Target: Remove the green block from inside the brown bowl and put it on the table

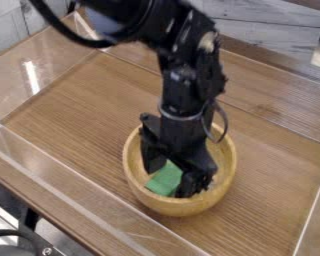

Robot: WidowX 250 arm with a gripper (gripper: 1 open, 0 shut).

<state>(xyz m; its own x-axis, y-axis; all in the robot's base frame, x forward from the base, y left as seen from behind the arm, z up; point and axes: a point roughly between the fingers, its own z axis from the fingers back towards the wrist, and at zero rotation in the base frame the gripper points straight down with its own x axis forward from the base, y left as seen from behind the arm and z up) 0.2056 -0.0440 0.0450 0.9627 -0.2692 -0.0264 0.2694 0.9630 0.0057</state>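
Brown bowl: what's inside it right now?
Inside the brown bowl sits the green block, only partly visible. The gripper reaches down into the bowl with its jaws open astride the block, hiding most of the block and the bowl's floor.

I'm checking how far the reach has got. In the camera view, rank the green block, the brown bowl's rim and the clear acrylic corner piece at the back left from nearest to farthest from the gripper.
1. green block: between the open fingers of the gripper, inside the bowl.
2. brown bowl: its rim rings the fingers.
3. clear acrylic corner piece: far back left on the table.
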